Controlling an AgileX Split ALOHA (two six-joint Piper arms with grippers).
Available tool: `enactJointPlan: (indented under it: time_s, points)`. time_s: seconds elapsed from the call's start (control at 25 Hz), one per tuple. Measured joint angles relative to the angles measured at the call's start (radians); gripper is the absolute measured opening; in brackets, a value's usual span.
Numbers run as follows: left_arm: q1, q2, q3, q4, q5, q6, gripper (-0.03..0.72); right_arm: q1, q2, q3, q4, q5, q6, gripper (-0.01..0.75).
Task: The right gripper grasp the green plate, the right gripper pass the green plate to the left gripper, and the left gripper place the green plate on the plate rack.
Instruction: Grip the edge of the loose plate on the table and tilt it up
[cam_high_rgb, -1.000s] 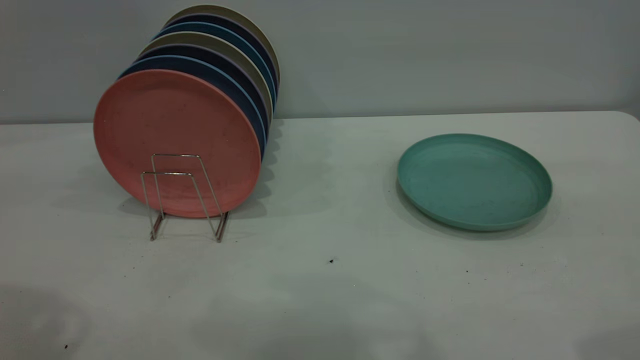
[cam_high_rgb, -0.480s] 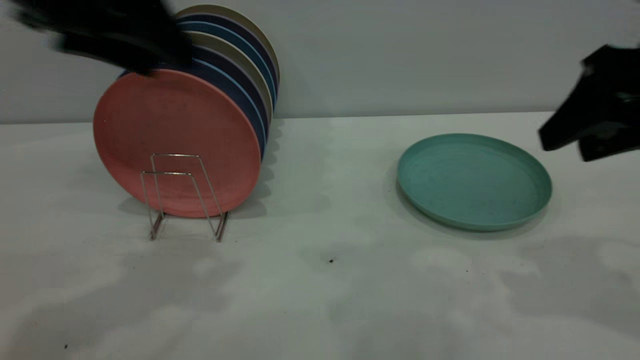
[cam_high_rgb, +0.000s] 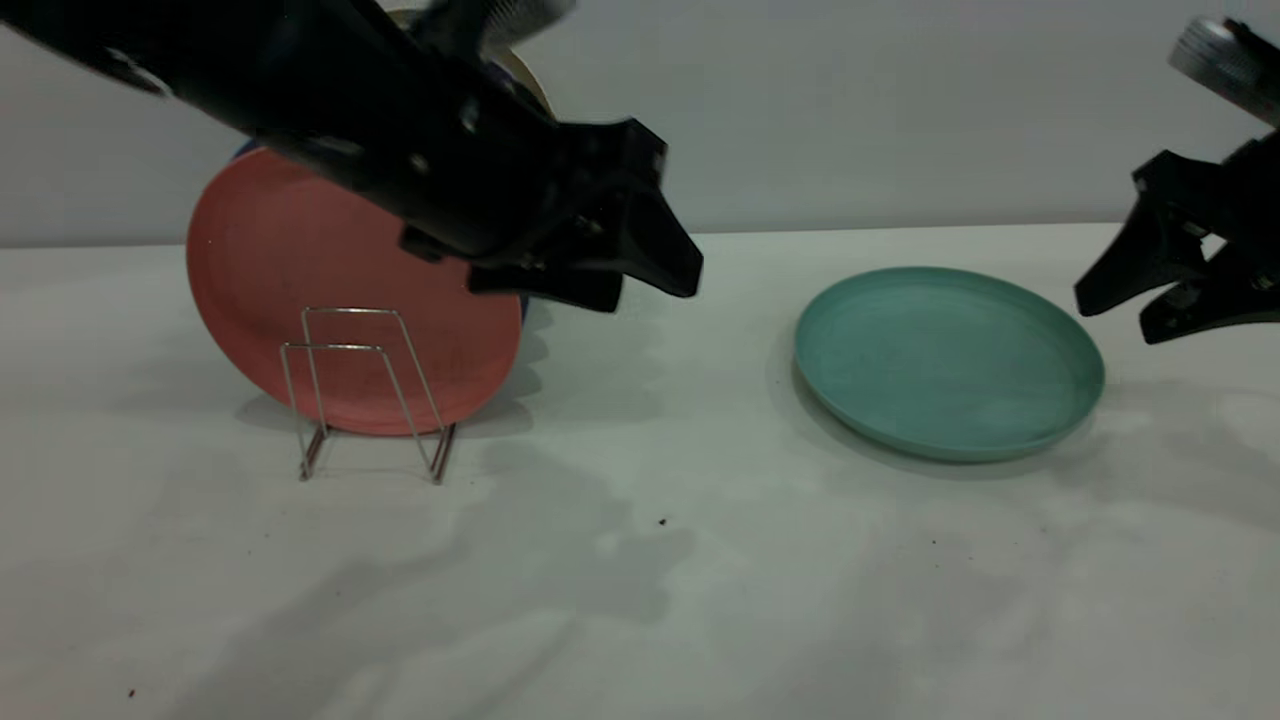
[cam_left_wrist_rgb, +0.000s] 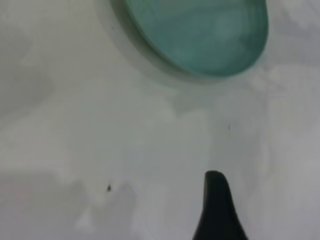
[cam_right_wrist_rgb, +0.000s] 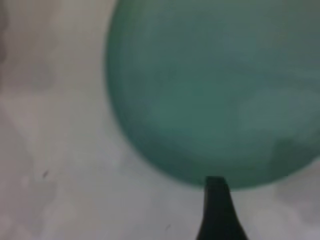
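The green plate (cam_high_rgb: 950, 362) lies flat on the white table at the right, with nothing touching it. My right gripper (cam_high_rgb: 1118, 318) hovers open just off its right rim, fingers pointing down-left. In the right wrist view the green plate (cam_right_wrist_rgb: 215, 90) fills most of the picture, and one black finger (cam_right_wrist_rgb: 217, 210) reaches its near rim. My left gripper (cam_high_rgb: 648, 288) hangs open above the table between the plate rack (cam_high_rgb: 368, 392) and the plate. The left wrist view shows the green plate (cam_left_wrist_rgb: 200, 35) farther off and one finger (cam_left_wrist_rgb: 216, 210).
A salmon-pink plate (cam_high_rgb: 300, 300) stands at the front of the rack, with several blue and beige plates mostly hidden behind my left arm. The two front wire loops have no plate between them. A grey wall (cam_high_rgb: 900, 110) backs the table.
Both arms have come into view. The left arm swept in from the upper left across the racked plates; the right gripper came in at the right edge. The green plate has not moved.
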Motion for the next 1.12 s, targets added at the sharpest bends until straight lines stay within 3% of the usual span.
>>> enactJointPlan:
  time_s: [0.36,0.84,0.96,1.12]
  points:
    - [-0.001,0.042,-0.005,-0.325,-0.023,0.304,0.534,-0.075,0.252,-0.253,-0.001,0.114,0.025,0.51]
    - [-0.001,0.042,-0.009,-0.357,-0.027,0.339,0.534,-0.052,0.378,-0.335,0.047,0.118,0.041,0.407]
    - [-0.001,0.042,-0.009,-0.358,-0.031,0.339,0.534,-0.029,0.385,-0.335,0.058,0.108,0.025,0.329]
    - [-0.001,0.042,-0.009,-0.358,-0.032,0.339,0.535,0.002,0.393,-0.341,0.057,0.081,-0.016,0.086]
